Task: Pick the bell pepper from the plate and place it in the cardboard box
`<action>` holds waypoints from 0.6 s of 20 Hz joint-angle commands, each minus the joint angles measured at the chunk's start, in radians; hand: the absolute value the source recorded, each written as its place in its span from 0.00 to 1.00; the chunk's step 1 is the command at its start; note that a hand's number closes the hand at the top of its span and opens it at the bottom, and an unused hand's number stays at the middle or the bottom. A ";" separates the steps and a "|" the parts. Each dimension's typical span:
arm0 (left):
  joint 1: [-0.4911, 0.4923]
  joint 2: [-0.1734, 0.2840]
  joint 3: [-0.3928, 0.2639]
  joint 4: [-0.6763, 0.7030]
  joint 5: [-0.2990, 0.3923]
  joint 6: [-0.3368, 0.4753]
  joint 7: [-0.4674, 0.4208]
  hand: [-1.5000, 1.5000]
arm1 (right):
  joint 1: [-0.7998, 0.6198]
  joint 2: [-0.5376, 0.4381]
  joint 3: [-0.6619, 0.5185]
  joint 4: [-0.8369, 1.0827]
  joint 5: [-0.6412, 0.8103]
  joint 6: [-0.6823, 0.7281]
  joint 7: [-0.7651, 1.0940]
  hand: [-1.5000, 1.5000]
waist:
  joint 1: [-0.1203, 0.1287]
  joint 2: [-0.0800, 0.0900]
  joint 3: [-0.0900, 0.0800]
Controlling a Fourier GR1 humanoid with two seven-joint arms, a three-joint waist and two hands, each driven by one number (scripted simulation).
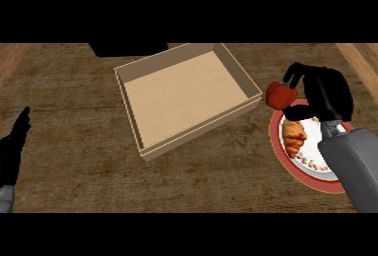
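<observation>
A red bell pepper (280, 95) hangs just above the far rim of the red-rimmed plate (313, 179), held by my right hand (325, 92), whose fingers curl round it from the right. It sits close to the right wall of the open cardboard box (181, 95), which lies empty at the counter's centre. My left hand (15, 142) rests at the left edge, fingers straight and pointing up.
A croissant (294, 136) lies on the plate to the left of my right forearm (353, 165). A dark object (127, 49) sits behind the box at the top. Wooden strips border the counter at the left and right.
</observation>
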 commanded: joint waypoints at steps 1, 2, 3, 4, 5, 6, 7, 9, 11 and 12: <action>-0.011 -0.012 -0.006 -0.009 -0.007 -0.003 -0.007 0.50 | -0.034 0.045 0.052 -0.255 0.039 0.143 0.225 1.00 | 0.027 0.014 0.004; -0.049 -0.010 -0.009 0.003 -0.005 -0.017 0.018 0.50 | -0.092 0.060 0.037 -0.287 0.006 0.185 0.243 1.00 | 0.029 0.016 0.004; -0.017 -0.019 -0.011 -0.030 0.004 -0.021 0.030 0.50 | -0.036 0.092 0.073 -0.356 0.039 0.189 0.311 1.00 | 0.037 0.016 0.005; -0.022 -0.011 -0.025 -0.064 -0.034 0.003 0.035 0.50 | -0.113 0.129 0.071 -0.311 0.058 0.201 0.348 1.00 | 0.056 0.022 0.006; -0.018 -0.024 -0.011 -0.014 -0.013 -0.018 -0.006 0.50 | -0.119 0.155 0.064 -0.349 0.033 0.221 0.370 1.00 | 0.053 0.024 0.005; -0.009 -0.019 -0.009 -0.038 -0.015 -0.020 -0.014 0.50 | -0.171 0.176 0.045 -0.341 0.011 0.252 0.396 1.00 | 0.061 0.025 0.006; -0.020 -0.016 -0.022 -0.057 -0.028 -0.022 0.018 0.50 | -0.226 0.219 0.042 -0.289 0.034 0.234 0.425 1.00 | 0.068 0.027 0.006; -0.091 -0.028 -0.013 0.019 -0.025 -0.041 0.012 0.50 | -0.286 0.298 0.044 -0.192 0.058 0.195 0.450 1.00 | 0.067 0.032 0.006; -0.022 -0.021 -0.013 -0.024 -0.029 -0.051 -0.013 0.50 | -0.391 0.309 -0.020 -0.123 0.048 0.203 0.462 1.00 | 0.079 0.031 0.006; -0.056 -0.042 -0.016 -0.041 -0.048 -0.026 0.025 0.50 | -0.370 0.320 -0.037 -0.060 0.052 0.146 0.402 1.00 | 0.074 0.032 0.007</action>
